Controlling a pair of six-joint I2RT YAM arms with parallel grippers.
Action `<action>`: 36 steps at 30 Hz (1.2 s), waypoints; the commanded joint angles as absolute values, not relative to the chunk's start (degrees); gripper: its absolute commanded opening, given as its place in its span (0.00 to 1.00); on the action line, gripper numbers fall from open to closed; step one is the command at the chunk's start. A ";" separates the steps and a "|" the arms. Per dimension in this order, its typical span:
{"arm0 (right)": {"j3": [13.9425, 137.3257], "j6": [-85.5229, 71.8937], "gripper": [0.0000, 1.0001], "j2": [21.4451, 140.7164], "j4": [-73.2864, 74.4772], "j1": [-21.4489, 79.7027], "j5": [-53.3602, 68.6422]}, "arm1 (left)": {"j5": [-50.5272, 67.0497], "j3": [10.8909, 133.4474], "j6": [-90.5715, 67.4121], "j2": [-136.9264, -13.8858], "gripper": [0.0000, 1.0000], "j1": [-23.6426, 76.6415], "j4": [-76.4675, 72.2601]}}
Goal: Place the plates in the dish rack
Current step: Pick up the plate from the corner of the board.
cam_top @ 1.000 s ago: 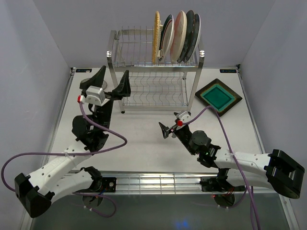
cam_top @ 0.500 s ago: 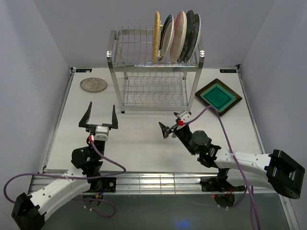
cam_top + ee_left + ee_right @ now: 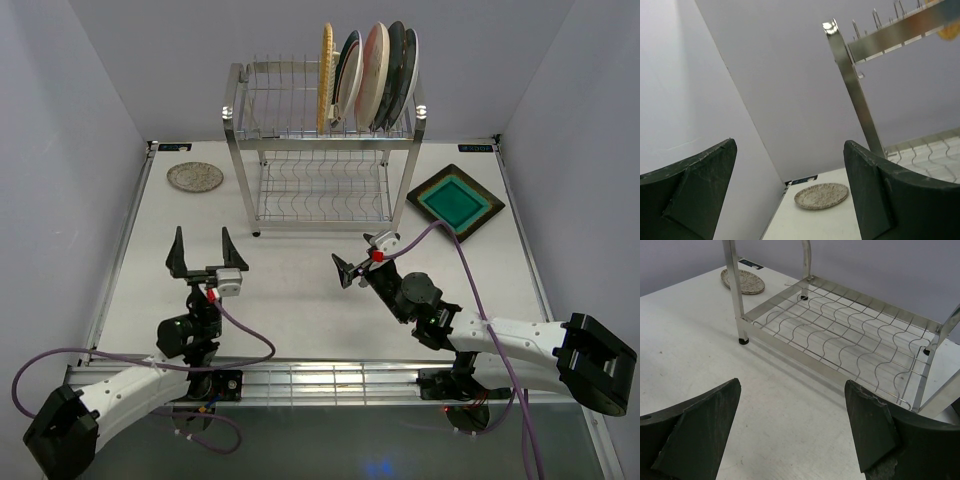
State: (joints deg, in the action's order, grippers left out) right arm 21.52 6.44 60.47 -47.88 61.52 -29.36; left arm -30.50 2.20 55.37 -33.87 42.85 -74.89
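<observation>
The dish rack [image 3: 322, 150] stands at the back centre, with several plates [image 3: 372, 75] on edge in the right half of its top tier. A small silver-grey plate [image 3: 195, 177] lies flat at the back left, also seen in the left wrist view [image 3: 821, 196] and the right wrist view [image 3: 743, 281]. A brown square plate with a teal centre [image 3: 455, 201] lies to the right of the rack. My left gripper [image 3: 202, 236] hovers open and empty at the near left, pointing at the small plate. My right gripper [image 3: 352, 258] is open and empty in front of the rack.
Grey walls close in the table on the left, back and right. The rack's lower wire shelf [image 3: 850, 350] holds nothing. A rack post [image 3: 850, 85] rises right of the left gripper's line of sight. A metal rail [image 3: 320, 378] runs along the near edge.
My left arm has drawn back from beside the rack's left end toward the near edge, uncovering the small silver-grey plate. The right arm has not moved.
</observation>
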 commanded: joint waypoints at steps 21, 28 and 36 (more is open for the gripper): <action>22.76 6.68 0.90 59.85 -47.72 61.35 -31.82 | -7.13 -0.61 42.80 -13.19 0.98 25.15 -20.75; 23.11 7.29 0.90 61.35 -47.72 61.26 -32.34 | 4.20 -1.15 42.89 -24.42 0.98 14.18 -21.44; 23.12 7.38 0.90 61.35 -47.72 61.35 -32.08 | 26.26 8.23 41.40 -44.36 0.98 -8.77 -23.56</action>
State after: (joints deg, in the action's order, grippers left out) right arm 21.54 6.85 61.52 -46.22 61.49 -31.16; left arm 13.87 3.07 42.59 -39.57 -3.09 -23.53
